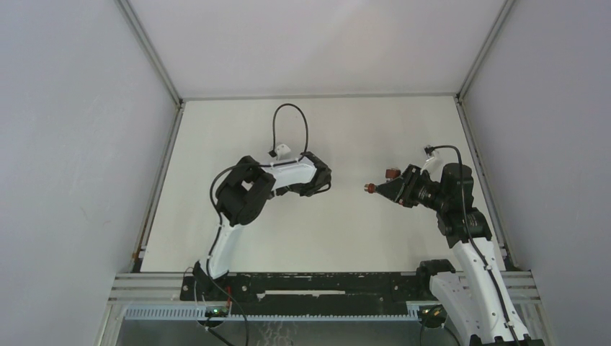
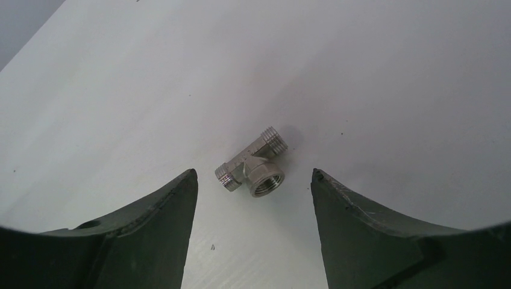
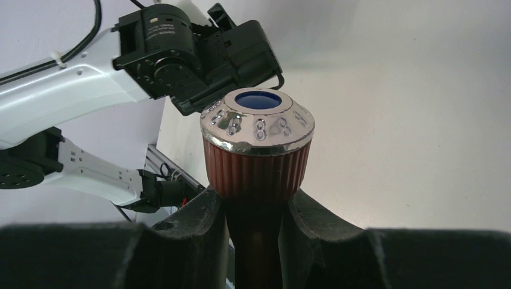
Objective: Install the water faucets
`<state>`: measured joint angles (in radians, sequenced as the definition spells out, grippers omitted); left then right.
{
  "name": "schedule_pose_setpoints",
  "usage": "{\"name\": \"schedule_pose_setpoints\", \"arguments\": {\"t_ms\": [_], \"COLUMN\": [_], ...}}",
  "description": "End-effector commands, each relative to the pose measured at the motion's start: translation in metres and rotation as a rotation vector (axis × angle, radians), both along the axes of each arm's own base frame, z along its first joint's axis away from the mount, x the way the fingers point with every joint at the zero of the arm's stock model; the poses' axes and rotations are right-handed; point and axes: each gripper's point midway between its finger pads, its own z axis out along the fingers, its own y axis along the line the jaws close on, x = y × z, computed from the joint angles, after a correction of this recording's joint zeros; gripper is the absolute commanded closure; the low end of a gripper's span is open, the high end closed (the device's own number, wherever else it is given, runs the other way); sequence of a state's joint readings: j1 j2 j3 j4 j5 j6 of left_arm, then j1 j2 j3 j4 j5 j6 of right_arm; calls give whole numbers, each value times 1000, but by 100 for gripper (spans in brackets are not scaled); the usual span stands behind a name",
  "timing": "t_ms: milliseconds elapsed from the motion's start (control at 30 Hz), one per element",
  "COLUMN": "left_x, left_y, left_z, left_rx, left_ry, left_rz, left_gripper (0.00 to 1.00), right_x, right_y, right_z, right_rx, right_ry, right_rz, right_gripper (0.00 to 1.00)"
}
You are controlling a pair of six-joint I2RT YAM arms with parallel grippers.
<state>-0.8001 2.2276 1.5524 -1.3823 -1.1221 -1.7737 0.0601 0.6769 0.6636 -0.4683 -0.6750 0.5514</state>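
A small silvery T-shaped metal fitting with threaded ends lies on the white table. My left gripper is open, pointing at a low slant toward it, with one finger on each side and not touching it. In the top view the left gripper hides the fitting. My right gripper is shut on the stem of the reddish-brown faucet; its ribbed knob with a silvery cap and blue centre sticks out past the fingertips. In the top view the right gripper holds the faucet above the table, pointing left toward the left gripper.
Grey walls enclose the table on the left, right and back. A metal rail runs along the near edge by the arm bases. The left arm shows in the right wrist view, beyond the faucet's knob.
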Motion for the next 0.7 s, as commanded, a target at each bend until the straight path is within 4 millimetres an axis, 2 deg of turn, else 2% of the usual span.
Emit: {"name": "schedule_pose_setpoints", "arguments": {"t_ms": [0, 133, 200, 300, 367, 533, 667], "left_x": [5, -2, -15, -23, -26, -19, -6], "left_y": [-6, -18, -14, -21, -17, -8, 7], "left_z": [43, 35, 18, 15, 14, 27, 23], "left_rx": [-51, -184, -301, -457, -505, -588, -665], "left_ry": [-23, 121, 187, 237, 275, 281, 303], "left_rz": [-89, -323, -400, -538, -571, -621, -604], "left_gripper": [27, 26, 26, 26, 27, 27, 29], "right_x": [6, 8, 9, 11, 12, 12, 12], "right_y": [1, 1, 2, 3, 3, 3, 3], "right_z": [28, 27, 26, 28, 28, 28, 29], "right_rx": [9, 8, 13, 17, 17, 20, 19], "right_ry": [-90, -90, -84, -91, -92, -87, -92], "right_rz": [7, 11, 16, 17, 16, 19, 18], "right_gripper": [100, 100, 100, 100, 100, 100, 100]}}
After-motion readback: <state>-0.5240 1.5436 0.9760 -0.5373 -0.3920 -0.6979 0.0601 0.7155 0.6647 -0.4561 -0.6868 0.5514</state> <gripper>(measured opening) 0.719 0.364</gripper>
